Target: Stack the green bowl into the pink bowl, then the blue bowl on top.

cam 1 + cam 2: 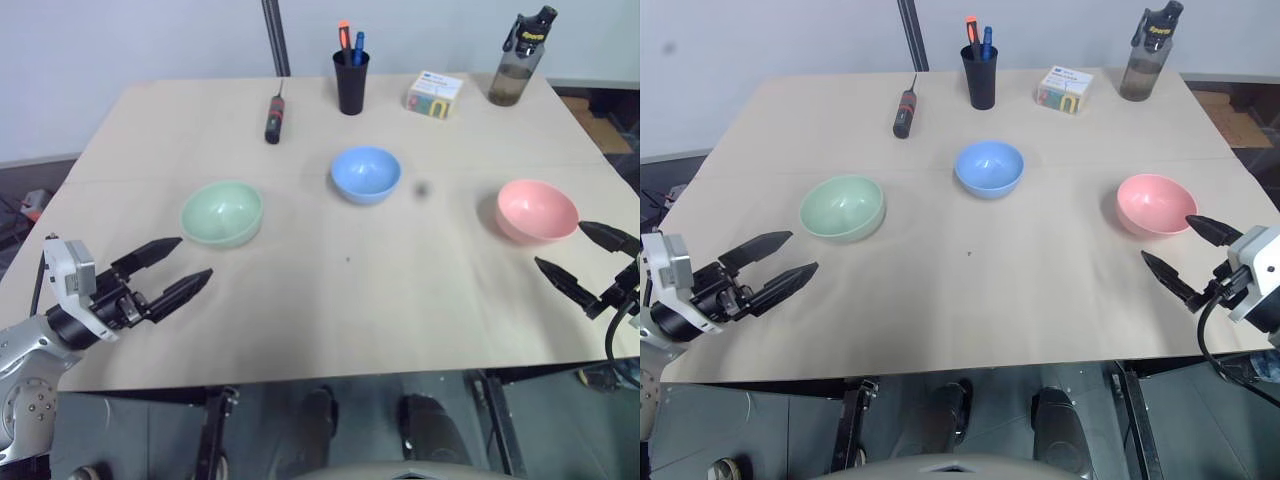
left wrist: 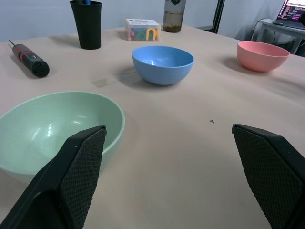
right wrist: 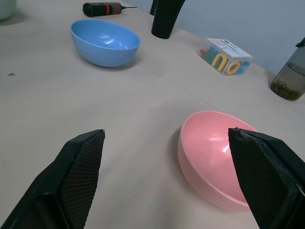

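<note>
Blue bowl [image 1: 365, 174] sits mid-table [image 1: 300, 290], taken as landmark. Green bowl [image 1: 222, 212] is to its left and a bit nearer the robot; pink bowl [image 1: 537, 210] well apart to its right. All 3 separate, upright, empty. L gripper [image 1: 180, 268] released, fingers spread, just near green bowl. R gripper [image 1: 580, 258] also spread wide, beside pink bowl, holding nothing.

Screwdriver [image 1: 273, 119], pen cup [image 1: 351, 81], small box [image 1: 434, 95], perhaps tea-filled bottle [image 1: 519, 62].

Prob. office: pen cup [image 1: 351, 80], laptop [image 2: 294, 9]
</note>
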Tool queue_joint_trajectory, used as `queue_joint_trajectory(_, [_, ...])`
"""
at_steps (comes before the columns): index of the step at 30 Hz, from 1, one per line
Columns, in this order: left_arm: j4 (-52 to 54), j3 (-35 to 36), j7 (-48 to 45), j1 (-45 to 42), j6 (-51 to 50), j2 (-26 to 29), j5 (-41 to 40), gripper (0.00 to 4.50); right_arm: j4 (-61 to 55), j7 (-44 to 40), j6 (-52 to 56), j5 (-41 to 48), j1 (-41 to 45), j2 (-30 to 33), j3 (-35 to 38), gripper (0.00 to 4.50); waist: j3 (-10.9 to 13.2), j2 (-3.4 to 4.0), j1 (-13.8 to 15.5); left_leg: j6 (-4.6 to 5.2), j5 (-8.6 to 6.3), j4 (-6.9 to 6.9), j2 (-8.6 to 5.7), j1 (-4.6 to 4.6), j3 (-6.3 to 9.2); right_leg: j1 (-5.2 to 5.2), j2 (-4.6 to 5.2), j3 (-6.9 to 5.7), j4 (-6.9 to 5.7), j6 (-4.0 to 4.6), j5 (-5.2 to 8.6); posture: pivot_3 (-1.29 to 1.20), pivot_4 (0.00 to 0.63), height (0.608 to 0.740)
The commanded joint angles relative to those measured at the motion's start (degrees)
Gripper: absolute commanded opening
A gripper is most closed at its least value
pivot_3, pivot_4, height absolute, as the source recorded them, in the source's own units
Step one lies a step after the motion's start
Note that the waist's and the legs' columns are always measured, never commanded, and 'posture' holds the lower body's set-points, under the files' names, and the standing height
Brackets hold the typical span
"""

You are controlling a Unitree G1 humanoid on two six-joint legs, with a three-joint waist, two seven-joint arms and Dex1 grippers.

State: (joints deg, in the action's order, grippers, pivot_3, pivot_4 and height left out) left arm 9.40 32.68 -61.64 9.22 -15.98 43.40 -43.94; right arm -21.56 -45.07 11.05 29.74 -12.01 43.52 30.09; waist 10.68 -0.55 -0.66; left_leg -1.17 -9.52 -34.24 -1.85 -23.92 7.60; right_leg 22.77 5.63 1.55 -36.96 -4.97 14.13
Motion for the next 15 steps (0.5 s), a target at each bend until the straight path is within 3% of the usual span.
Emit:
queue_joint_trajectory(1, [2.23,0.61,-0.55,-1.09,-0.98,0.57,-1.80,4.50,-1.43,2.42,0.43,-0.36,2.75,-0.47,0.07,4.34,0.00,0.00,0.00,0.00,0.00,0.00,0.00,0.00,0.00,0.00,0.00,0.00,0.00,0.00,0.00,0.00,0.150,0.740])
queue_joint_trajectory(8, [7.75,-4.36,-1.31,-5.49,-5.87,-0.22,-6.83,4.50,-2.34,11.51,10.56,-9.69,13.55,2.22,-11.13,4.34,-0.01,-0.03,-0.06,0.00,0.00,-0.02,0.02,0.03,-0.04,0.00,-0.01,-0.01,0.00,0.08,-0.05,0.00,0.150,0.740])
queue_joint_trajectory(15, [13.03,-8.66,0.40,-9.78,-8.41,-0.93,-8.92,4.50,8.28,13.45,19.48,-17.91,26.06,2.63,-24.07,4.34,0.03,-0.05,-0.14,0.00,0.00,0.00,-0.09,-0.07,-0.04,0.11,-0.08,-0.02,0.02,0.27,-0.19,0.00,0.150,0.740])
